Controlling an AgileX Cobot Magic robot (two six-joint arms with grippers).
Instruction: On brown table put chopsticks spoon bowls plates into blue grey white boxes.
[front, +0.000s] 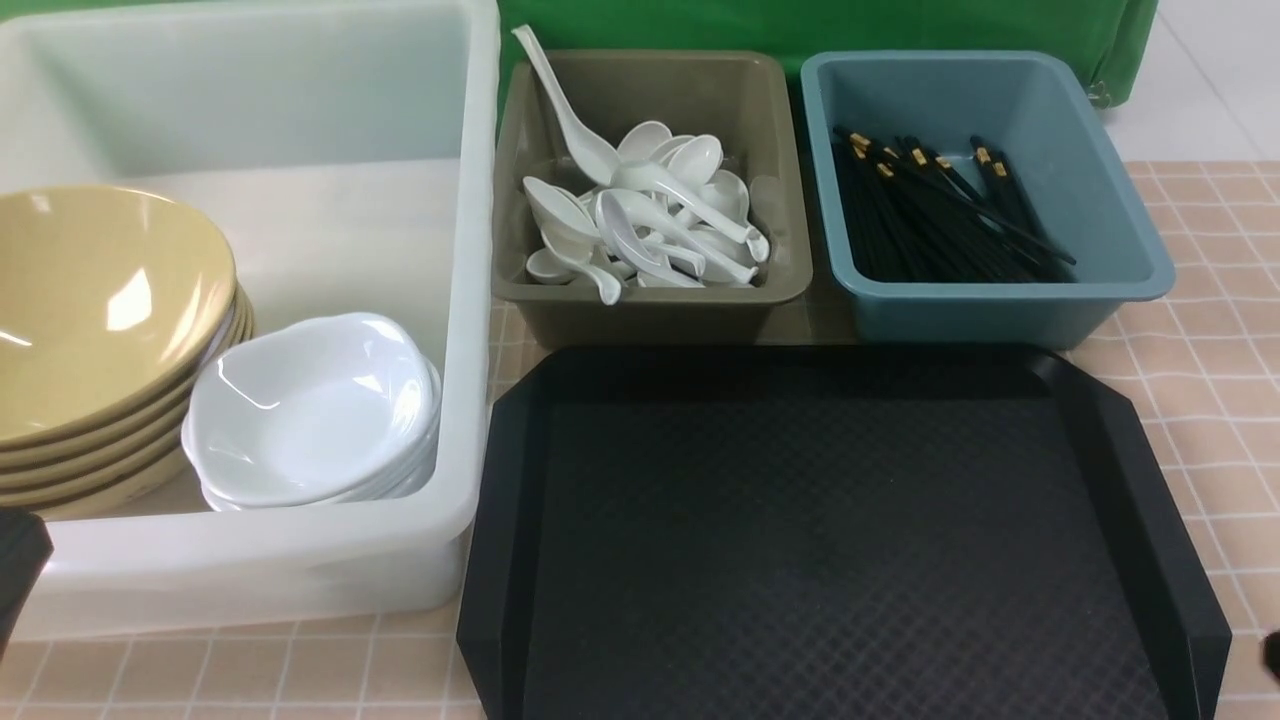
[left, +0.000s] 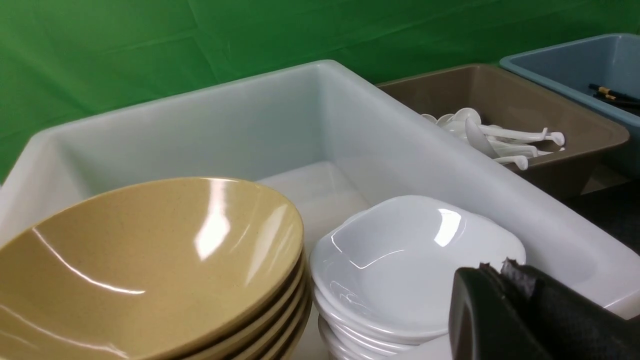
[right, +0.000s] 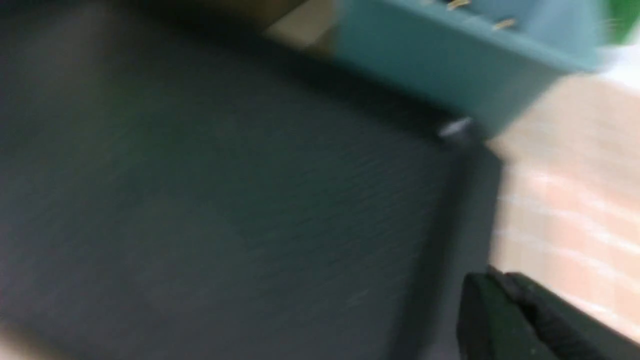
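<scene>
Several yellow bowls (front: 90, 300) are stacked inside the white box (front: 470, 300), with a stack of white plates (front: 310, 400) beside them. A heap of white spoons (front: 650, 215) fills the grey box (front: 650, 310). The black chopsticks (front: 940, 210) lie in the blue box (front: 960, 310). My left gripper (left: 495, 267) is shut and empty, just in front of the plates (left: 400, 265) at the white box's near side. My right gripper (right: 495, 274) is also shut and empty, hanging over the right edge of the black tray (right: 225, 200), short of the blue box (right: 440, 65).
The black textured tray (front: 830, 540) lies in front of the grey and blue boxes with nothing on it. The brown table (front: 1210, 370) shows to the right of the tray. A green cloth hangs behind the boxes. The right wrist view is blurred.
</scene>
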